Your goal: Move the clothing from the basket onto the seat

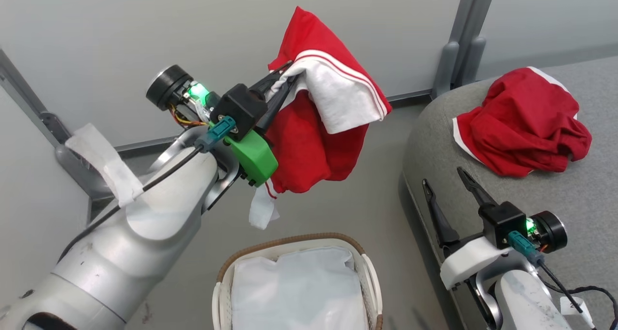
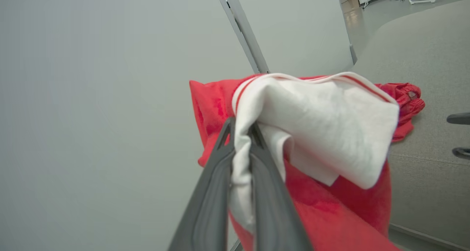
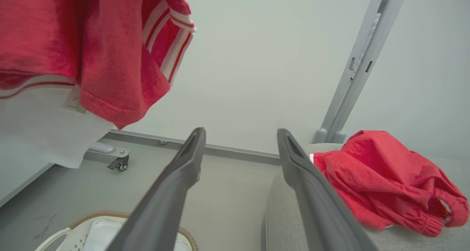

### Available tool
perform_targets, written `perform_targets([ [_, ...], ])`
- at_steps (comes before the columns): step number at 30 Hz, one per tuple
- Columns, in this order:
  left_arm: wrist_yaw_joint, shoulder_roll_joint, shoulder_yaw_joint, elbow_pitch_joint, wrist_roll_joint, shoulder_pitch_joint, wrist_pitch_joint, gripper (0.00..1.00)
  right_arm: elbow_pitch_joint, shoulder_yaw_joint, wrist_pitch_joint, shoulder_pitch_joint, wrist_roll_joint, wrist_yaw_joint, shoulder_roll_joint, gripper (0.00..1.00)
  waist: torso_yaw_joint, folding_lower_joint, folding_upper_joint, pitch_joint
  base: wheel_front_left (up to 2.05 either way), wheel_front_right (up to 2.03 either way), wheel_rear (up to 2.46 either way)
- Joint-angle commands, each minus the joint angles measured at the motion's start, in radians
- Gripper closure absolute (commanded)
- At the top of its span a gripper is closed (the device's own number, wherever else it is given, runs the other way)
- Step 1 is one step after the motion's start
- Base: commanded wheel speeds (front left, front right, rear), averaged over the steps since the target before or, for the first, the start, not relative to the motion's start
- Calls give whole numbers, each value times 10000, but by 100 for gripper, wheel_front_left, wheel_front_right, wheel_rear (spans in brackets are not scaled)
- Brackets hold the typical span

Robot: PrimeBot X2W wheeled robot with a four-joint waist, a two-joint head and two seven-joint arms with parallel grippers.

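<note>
My left gripper (image 1: 286, 77) is shut on a red garment with a white panel (image 1: 314, 127), which hangs in the air above the basket (image 1: 294, 281). The left wrist view has the fingers (image 2: 220, 192) pinching the white fabric (image 2: 323, 133) of that held garment. The basket holds just its white liner (image 1: 299, 286). A second red garment (image 1: 524, 122) lies crumpled on the grey seat (image 1: 594, 199). By the seat's front edge my right gripper (image 1: 446, 180) stands open and empty; its wrist view has the second garment (image 3: 385, 181) beside the right finger and the held garment (image 3: 73, 53) hanging upper left.
Grey partition panels with metal posts (image 1: 458, 40) stand behind the floor and the seat. A caster foot (image 3: 119, 163) of a partition rests on the floor. Bare grey floor (image 1: 376, 209) lies between the basket and the seat.
</note>
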Motion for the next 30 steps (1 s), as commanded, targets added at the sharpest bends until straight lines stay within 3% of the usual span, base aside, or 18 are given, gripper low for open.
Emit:
perform_targets([
  [1, -26, 39, -75, -47, -103, -290, -34, 100, 24, 124, -2, 51, 35, -14, -33, 0, 188, 1, -1, -331, 0, 0, 0],
  [7, -26, -143, -354, -37, -349, -876, -34, 100, -116, 920, -2, -260, 322, -14, -35, 0, 267, 1, -1, -523, 0, 0, 0],
  [10, -26, -242, -491, -37, -449, -1078, -33, 100, -185, 1338, -2, -498, 1062, -14, -38, 0, 320, 1, -1, -585, 0, 0, 0],
  [24, -25, -723, -1460, -403, -740, -1128, -22, 100, 848, 2562, -1, -2371, 1248, -14, -36, 0, 865, 1, -1, -657, 0, 0, 0],
  [25, -25, -729, -1512, -439, -786, -1081, -22, 100, 975, 2619, -1, -2476, 1240, -14, -36, 22, 912, 1, -1, -665, 0, 0, 0],
  [26, -25, -720, -1549, -452, -831, -1047, -22, 100, 1035, 2639, -1, -2564, 1230, -14, -36, 64, 947, 1, -1, -665, 0, 0, 0],
  [27, -25, -685, -1578, -446, -879, -1005, -22, 100, 1086, 2648, -1, -2644, 1258, -14, -36, 90, 978, 1, -1, -666, 0, 0, 0],
  [28, -25, -650, -1593, -425, -921, -968, -21, 100, 1115, 2644, -1, -2682, 1284, -14, -39, 100, 1001, 1, -1, -665, 0, 0, 0],
  [30, -25, -578, -1575, -355, -1002, -895, -21, 100, 1119, 2657, -1, -2694, 1295, -14, -38, 100, 1037, 1, -1, -660, 0, 0, 0],
])
